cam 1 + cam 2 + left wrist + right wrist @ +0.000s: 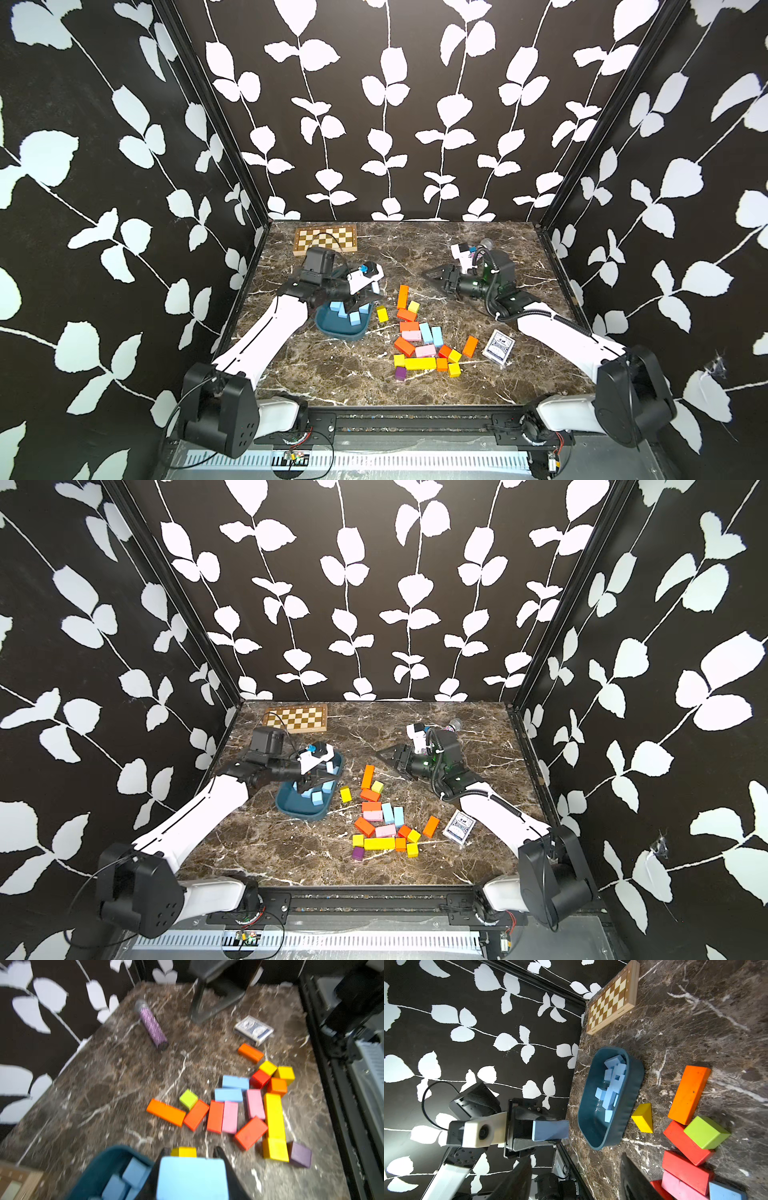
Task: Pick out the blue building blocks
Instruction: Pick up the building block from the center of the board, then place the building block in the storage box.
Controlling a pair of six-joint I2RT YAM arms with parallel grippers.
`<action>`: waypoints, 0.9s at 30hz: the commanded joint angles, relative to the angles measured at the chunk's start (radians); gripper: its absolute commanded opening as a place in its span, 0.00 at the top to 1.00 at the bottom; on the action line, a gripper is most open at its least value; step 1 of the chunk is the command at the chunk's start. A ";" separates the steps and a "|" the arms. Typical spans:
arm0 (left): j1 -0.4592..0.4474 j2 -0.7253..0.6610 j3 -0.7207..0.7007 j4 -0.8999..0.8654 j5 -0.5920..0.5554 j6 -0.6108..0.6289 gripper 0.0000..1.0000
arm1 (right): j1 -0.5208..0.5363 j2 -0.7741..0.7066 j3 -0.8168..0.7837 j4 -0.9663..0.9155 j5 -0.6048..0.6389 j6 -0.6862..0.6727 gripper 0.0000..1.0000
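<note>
Now we pinch a blue block (pixel 192 1178) across its flat sides with our left gripper (pixel 191 1150) (light, stiff, matte, so probably slip-free); our right gripper (pixel 432 277) hangs open, empty.

Both top views look from high above the near edge of the table (pixel 332 374), over the two arm bases, down toward the back wall; they stand well off, take in the whole table and both arms, and share nearly everything, shifted slightly sideways. The left wrist view sits close behind its own jaws, a blue block (pixel 192 1178) large in its foreground, and faces across the table to the pile of coloured blocks (pixel 230 1116) and the card deck (pixel 253 1029), blurred; the right wrist view, rolled on its side and low, faces the opposite way toward the teal tray (pixel 631 1084), the chessboard (pixel 612 999) and the left wrist camera (pixel 478 1132); both wrist views share the tray and the pile's nearest blocks.
</note>
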 commanded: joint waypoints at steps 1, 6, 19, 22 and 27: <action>0.001 0.003 0.061 -0.327 -0.248 0.183 0.95 | 0.003 0.021 -0.010 0.016 0.026 0.017 0.37; 0.011 0.079 0.086 -0.485 -0.491 0.493 0.90 | 0.004 0.015 0.002 -0.066 0.040 -0.027 0.38; 0.040 0.260 0.102 -0.388 -0.630 0.846 0.80 | 0.010 -0.015 -0.045 -0.095 0.068 -0.039 0.40; 0.041 0.279 0.106 -0.401 -0.624 0.865 0.75 | 0.010 -0.013 -0.048 -0.098 0.066 -0.039 0.40; 0.041 0.279 0.091 -0.378 -0.627 0.885 0.66 | 0.012 -0.009 -0.045 -0.098 0.066 -0.039 0.40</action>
